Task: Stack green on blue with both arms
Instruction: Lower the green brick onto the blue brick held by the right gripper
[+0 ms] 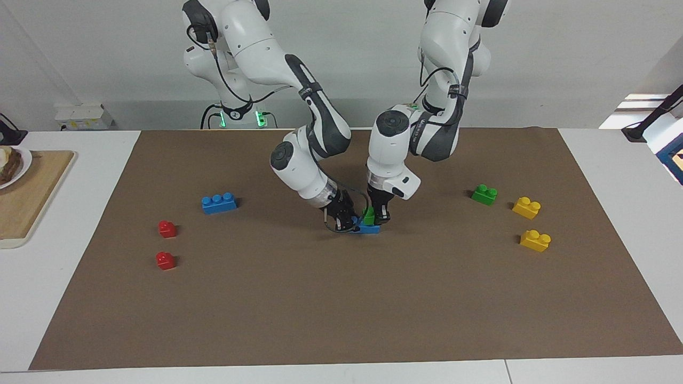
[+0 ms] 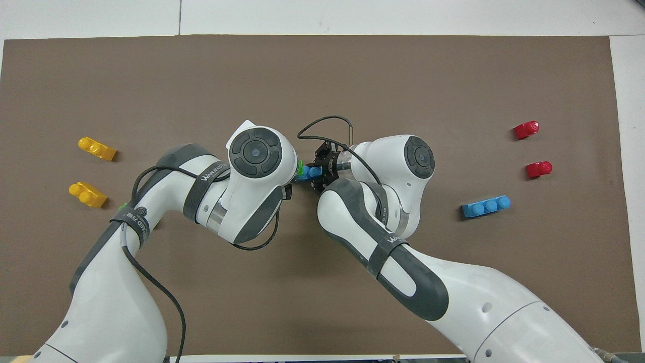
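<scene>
A blue brick point(image 1: 370, 229) lies on the brown mat near the middle. One end of it is in my right gripper point(image 1: 349, 221), which is shut on it. A green brick point(image 1: 368, 215) sits tilted on top of the blue brick, with my left gripper point(image 1: 378, 217) shut on it and pointing straight down. In the overhead view the blue brick point(image 2: 307, 173) and a sliver of the green brick point(image 2: 299, 167) show between the two wrists. My right gripper point(image 2: 318, 173) is there too, while the left one is hidden under its own wrist.
A second blue brick point(image 1: 219, 203) and two red bricks point(image 1: 167, 229) point(image 1: 165, 260) lie toward the right arm's end. Another green brick point(image 1: 484, 194) and two yellow bricks point(image 1: 526, 207) point(image 1: 535, 240) lie toward the left arm's end. A wooden board point(image 1: 32, 192) is off the mat.
</scene>
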`<state>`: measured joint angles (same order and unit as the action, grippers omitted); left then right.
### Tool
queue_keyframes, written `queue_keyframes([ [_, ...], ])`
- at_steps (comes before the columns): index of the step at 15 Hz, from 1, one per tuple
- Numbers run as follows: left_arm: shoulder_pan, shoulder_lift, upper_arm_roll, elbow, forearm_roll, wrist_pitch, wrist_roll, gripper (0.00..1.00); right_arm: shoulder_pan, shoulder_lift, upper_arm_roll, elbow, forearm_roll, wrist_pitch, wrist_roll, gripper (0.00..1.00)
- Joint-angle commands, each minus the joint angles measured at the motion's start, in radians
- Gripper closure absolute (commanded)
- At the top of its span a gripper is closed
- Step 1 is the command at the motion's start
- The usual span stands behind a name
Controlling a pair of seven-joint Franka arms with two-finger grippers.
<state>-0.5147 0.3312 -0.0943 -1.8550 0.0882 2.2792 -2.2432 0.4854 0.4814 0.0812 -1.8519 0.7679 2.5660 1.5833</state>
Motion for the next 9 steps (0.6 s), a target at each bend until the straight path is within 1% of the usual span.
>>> queue_keyframes([
  [1, -0.018, 0.034, 0.013, -0.012, 0.042, 0.046, -0.027, 1.0, 0.007, 0.006, -0.012, -0.041, 0.014, 0.046, 0.0, 1.0],
  [6, -0.018, 0.051, 0.013, -0.018, 0.068, 0.068, -0.027, 1.0, 0.007, 0.006, -0.012, -0.041, 0.014, 0.046, 0.0, 1.0],
  [9, -0.018, 0.058, 0.013, -0.085, 0.097, 0.163, -0.027, 1.0, 0.007, 0.006, -0.012, -0.041, 0.014, 0.046, -0.002, 1.0],
])
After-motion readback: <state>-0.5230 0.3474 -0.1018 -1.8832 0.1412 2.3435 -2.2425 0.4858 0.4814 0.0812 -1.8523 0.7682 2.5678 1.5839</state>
